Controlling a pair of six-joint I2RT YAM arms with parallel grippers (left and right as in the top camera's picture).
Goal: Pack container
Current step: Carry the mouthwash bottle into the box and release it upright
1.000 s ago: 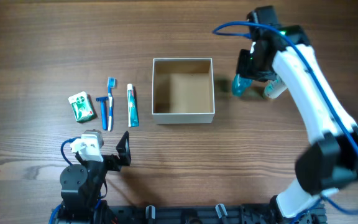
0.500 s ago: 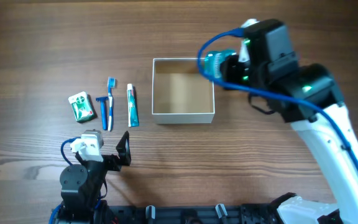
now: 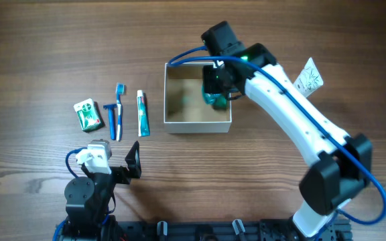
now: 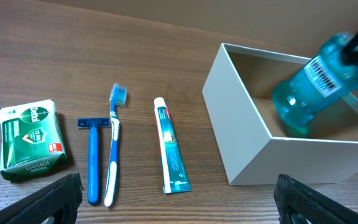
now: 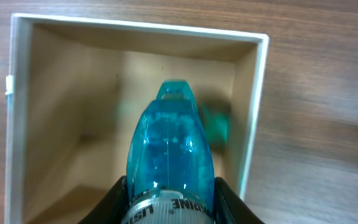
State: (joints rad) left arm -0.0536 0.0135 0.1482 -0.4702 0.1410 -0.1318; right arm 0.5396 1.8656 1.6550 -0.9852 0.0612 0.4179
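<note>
The container point(image 3: 197, 124) is a square white-walled box with a tan inside at the table's middle; it also shows in the left wrist view point(image 4: 241, 130) and the right wrist view point(image 5: 257, 112). My right gripper point(image 3: 215, 86) is shut on a clear blue mouthwash bottle point(image 5: 169, 155) and holds it over the box's right inner side; the bottle also shows in the left wrist view point(image 4: 316, 81). My left gripper point(image 4: 176, 199) is open and empty near the table's front edge, left of the box.
Left of the box lie a toothpaste tube point(image 3: 143, 112), a blue-white toothbrush point(image 3: 119, 107), a blue razor point(image 3: 110, 119) and a green-and-white soap packet point(image 3: 88, 114). A small white packet point(image 3: 308, 75) lies to the right of the box.
My right gripper has carried the blue bottle leftward from the table's right side to over the box's right inner side. The left arm has not moved.
</note>
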